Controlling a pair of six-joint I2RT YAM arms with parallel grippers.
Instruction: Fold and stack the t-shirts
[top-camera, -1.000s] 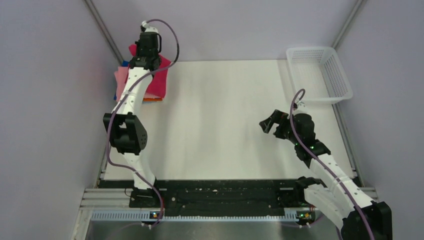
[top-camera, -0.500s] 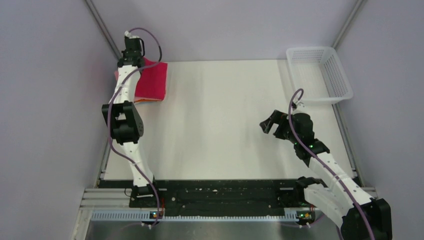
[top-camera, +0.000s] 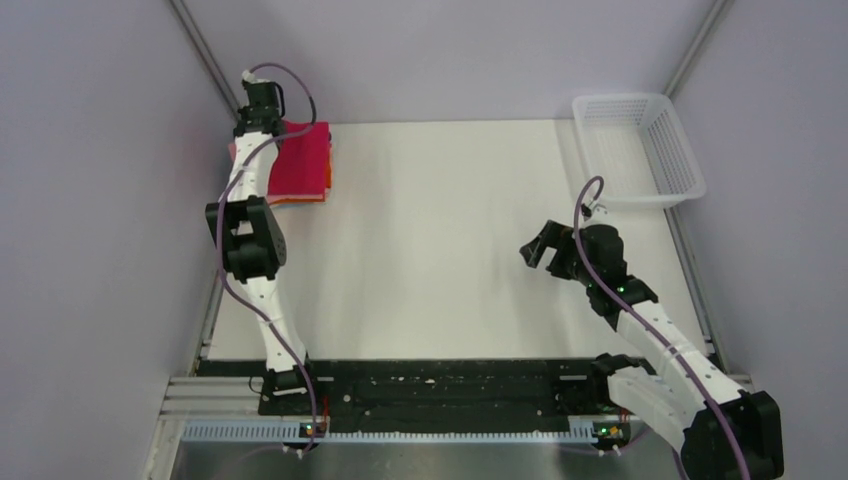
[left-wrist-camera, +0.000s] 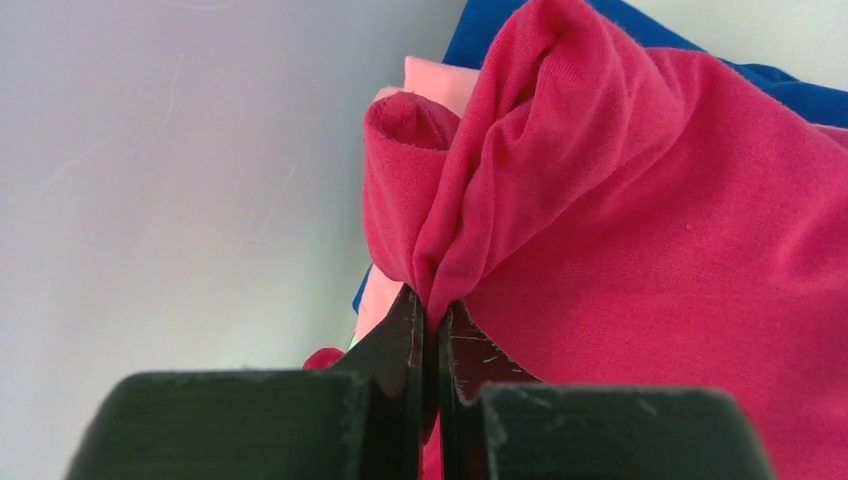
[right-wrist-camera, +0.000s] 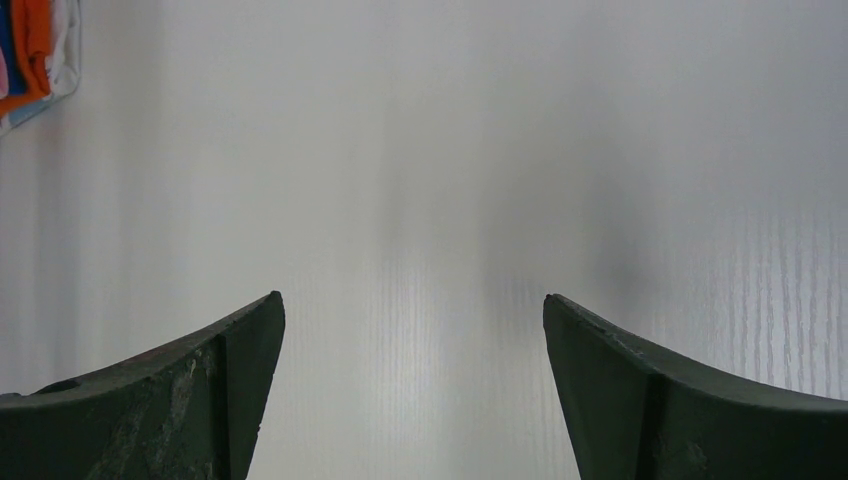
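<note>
**Desk:** What is happening in this shot?

**Photographer:** The left gripper (left-wrist-camera: 430, 305) is placing the crimson-red shirt (top-camera: 303, 160) on the stack of folded tees (top-camera: 300, 201) at ten o'clock on the table (top-camera: 450, 260), hard against the left wall. Its jaws are pinching almost completely together on a bunched corner of the red cloth. A light pink tee (left-wrist-camera: 440, 80) and a blue tee (left-wrist-camera: 490, 25) are peeking out beneath.

**Desk:** And the other arm?

**Photographer:** The right gripper (right-wrist-camera: 413, 310) is hovering at three o'clock with its jaws spread wide, carrying nothing. The mesh basket (top-camera: 640, 150) is sitting at two o'clock.

**Desk:** So the stacking step is finishing?

**Photographer:** It is looking that way, though the wrist view is too close to tell whether the pinched corner is resting on the pile or is raised. Next, I judge, the jaws should be opening and backing off straight, so the corner is not dragging the fold apart.
</note>
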